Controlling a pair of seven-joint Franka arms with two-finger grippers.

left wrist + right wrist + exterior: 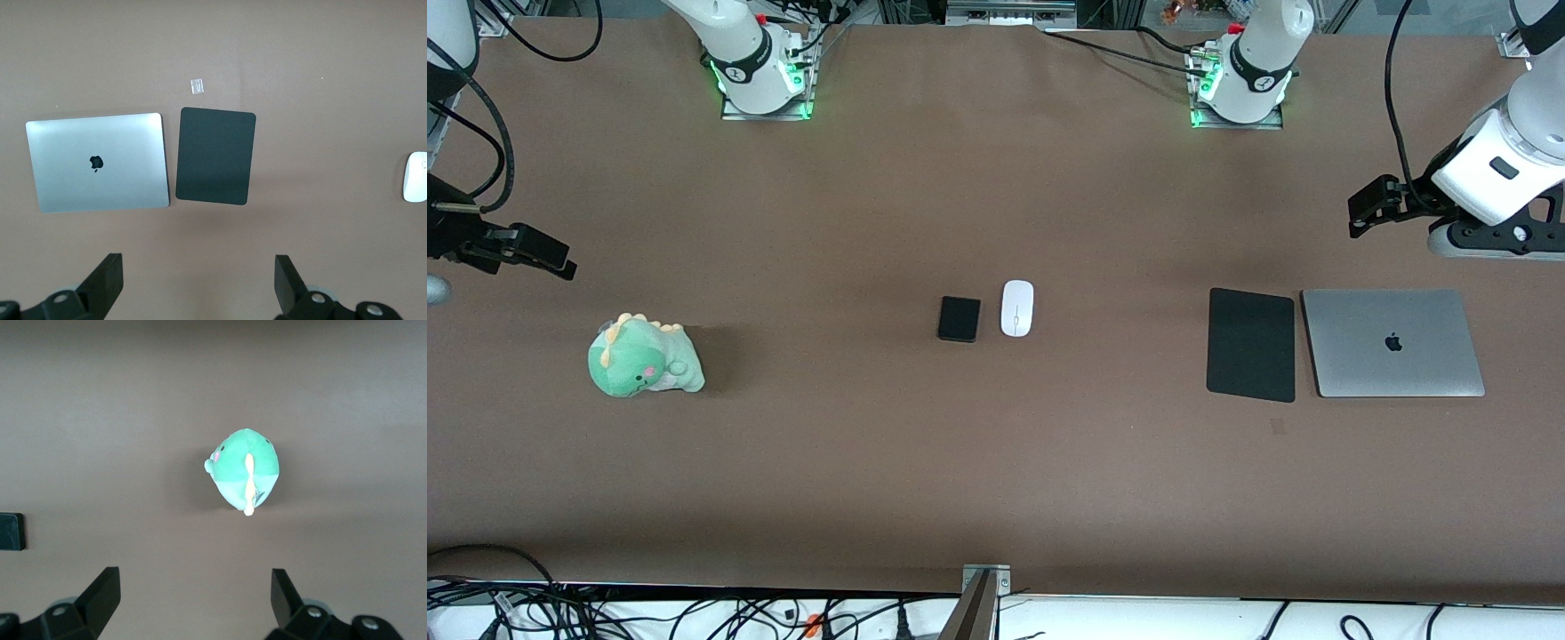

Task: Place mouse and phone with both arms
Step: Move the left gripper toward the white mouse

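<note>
At the table's two ends, left gripper [1360, 213] and right gripper [551, 258] aloft, fingers spread, empty.

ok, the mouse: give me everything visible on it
The mouse is a small white oval with a smooth, glossy shell and a thin grey line down its middle. It lies flat on the brown table near the centre, beside the phone with a narrow gap between them, on the side toward the left arm's end. Only the table touches it; neither tool is near.
</note>
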